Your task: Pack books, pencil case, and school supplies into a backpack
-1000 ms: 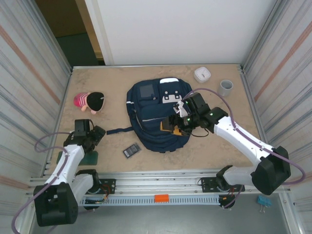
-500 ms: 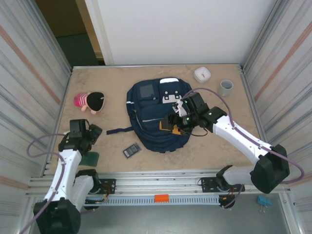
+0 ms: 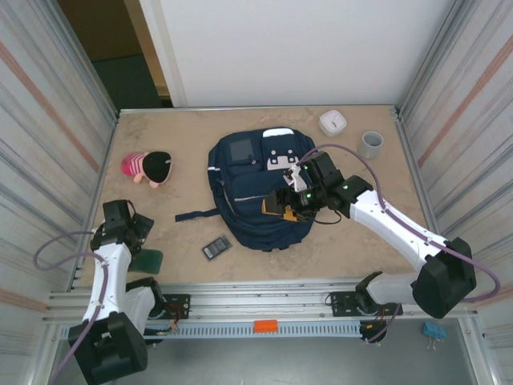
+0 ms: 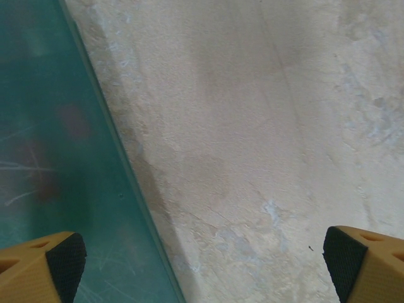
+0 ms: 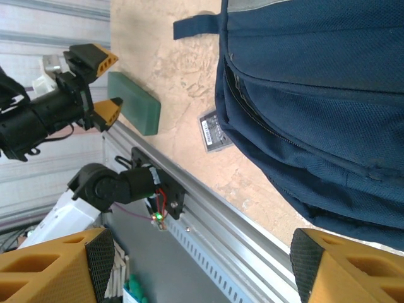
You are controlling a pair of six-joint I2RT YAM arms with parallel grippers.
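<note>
pencil case, boxy, dark green, lies on the beige desk (image 4: 265,126) under the wide-open left gripper (image 4: 205,259); likely light, stiff, slick, so pinch its long edge. right gripper (image 5: 202,265) hangs open over navy fabric backpack (image 5: 328,95).

The backpack (image 3: 256,192) is navy blue, with white strips and a white patch. The pencil case is plain dark green. The small rectangle (image 3: 216,248) is black with a grey panel. The desk (image 3: 176,136) is mottled beige. The soft toy (image 3: 147,168) is pink and black. The fingers (image 4: 31,255) are orange-yellow with black pads.
</note>
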